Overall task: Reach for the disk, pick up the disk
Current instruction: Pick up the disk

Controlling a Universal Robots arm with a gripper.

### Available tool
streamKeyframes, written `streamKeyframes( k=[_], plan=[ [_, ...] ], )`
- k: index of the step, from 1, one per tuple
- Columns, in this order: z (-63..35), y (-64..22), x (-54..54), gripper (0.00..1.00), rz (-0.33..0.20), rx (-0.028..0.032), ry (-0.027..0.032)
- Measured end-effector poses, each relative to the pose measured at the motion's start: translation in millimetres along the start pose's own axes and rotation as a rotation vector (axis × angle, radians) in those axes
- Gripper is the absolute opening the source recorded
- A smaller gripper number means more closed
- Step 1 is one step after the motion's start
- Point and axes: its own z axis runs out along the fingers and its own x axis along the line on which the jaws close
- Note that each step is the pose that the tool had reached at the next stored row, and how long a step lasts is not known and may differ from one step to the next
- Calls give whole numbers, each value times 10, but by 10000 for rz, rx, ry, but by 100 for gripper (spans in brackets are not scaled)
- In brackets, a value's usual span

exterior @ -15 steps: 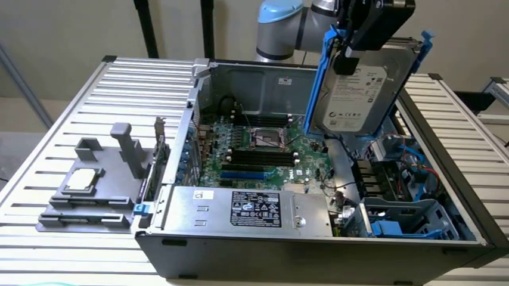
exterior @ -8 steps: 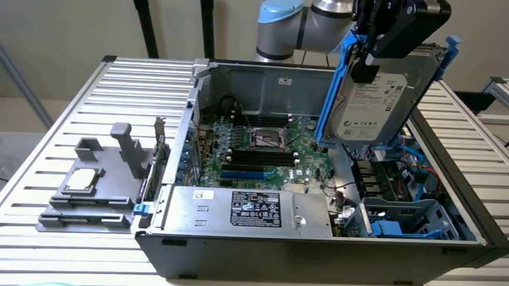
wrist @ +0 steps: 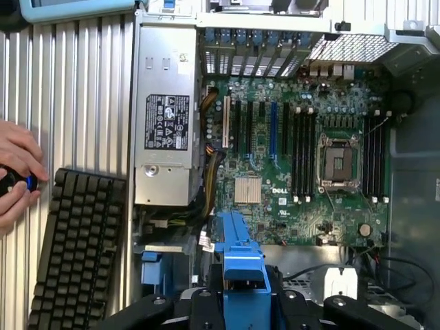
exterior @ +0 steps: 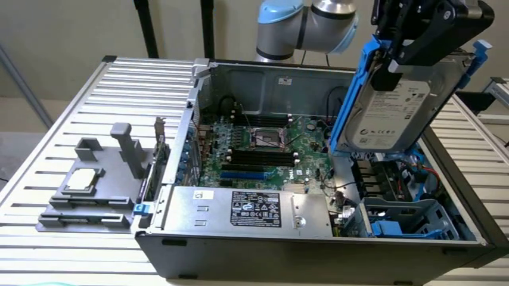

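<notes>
The flat silver-grey hard drive [exterior: 397, 116] with its white printed label and bright blue plastic rails hangs in the air above the open black computer case [exterior: 318, 238], lifted clear of the drive bay side of the case and tilted, its label facing out. A curved silver platter cover shows on its face, with small print on the label too fine to read. The black pincer [exterior: 413, 44] is closed on the top of the drive, its fingers clamped over the upper edge between the two blue rails. In the wrist view the blue rail end [wrist: 240, 268] sits gripped between the dark pincer parts, and the rest of the drive is hidden behind them.

Inside the case, below the drive, lies the green motherboard [exterior: 263, 149] with its empty square processor socket. The grey metal power supply box [exterior: 238, 208] with a black label sits at the case's near wall. Beside the case on the ribbed metal counter [exterior: 64, 250] stands a grey plastic fixture [exterior: 92, 190] holding a small square silver chip [exterior: 83, 179].

In the wrist view a black keyboard [wrist: 75, 247] lies on the counter next to the case, and a person's hand [wrist: 17, 172], cut off by the frame edge, holds a small dark object I cannot make out.
</notes>
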Motion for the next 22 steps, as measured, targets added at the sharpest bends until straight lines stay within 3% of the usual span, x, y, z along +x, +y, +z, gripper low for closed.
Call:
streamKeyframes(
  k=[13,22],
  plan=[
    [-80,-280,272,33,0,-4,-97],
    [-80,-493,436,33,1,-28,-224]
  ],
)
